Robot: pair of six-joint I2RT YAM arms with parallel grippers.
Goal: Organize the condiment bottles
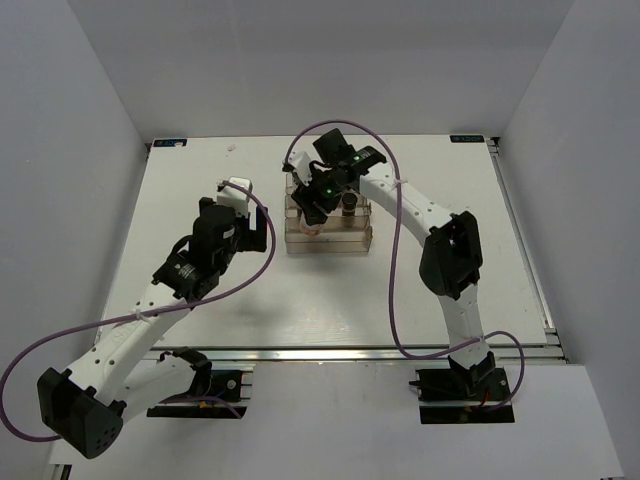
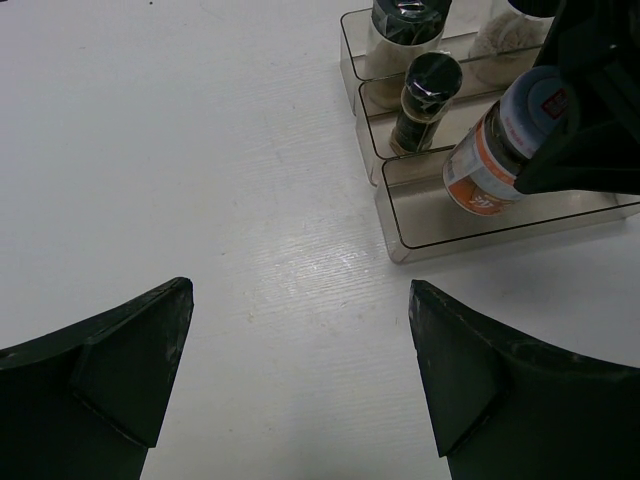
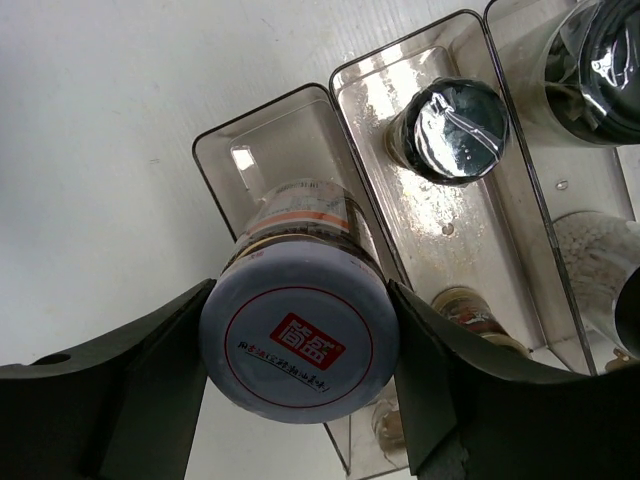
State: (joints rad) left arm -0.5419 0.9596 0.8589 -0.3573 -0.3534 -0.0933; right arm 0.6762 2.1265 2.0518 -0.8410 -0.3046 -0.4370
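Closest to you, the brownish cylindrical jar with the red-marked white lid (image 3: pixel 298 340) is clamped at its cap between the fingers of your right gripper (image 3: pixel 300 305). Its long axis is tilted, lid up toward the gripper and base down over the lowest step of the clear stepped plastic rack (image 2: pixel 400 245). You cannot tell whether the base touches that step's floor. On the middle step a dark jar with a black cap (image 2: pixel 428 95) stands upright, and a second small jar (image 3: pixel 465 308) sits farther along, partly hidden. The top step holds a pale jar with a black top (image 2: pixel 400 35) and another pale jar (image 2: pixel 505 35) beside it. Your left gripper (image 2: pixel 300 290) hangs wide open, holding nothing, over the white table (image 2: pixel 200 150) to the left of the rack.
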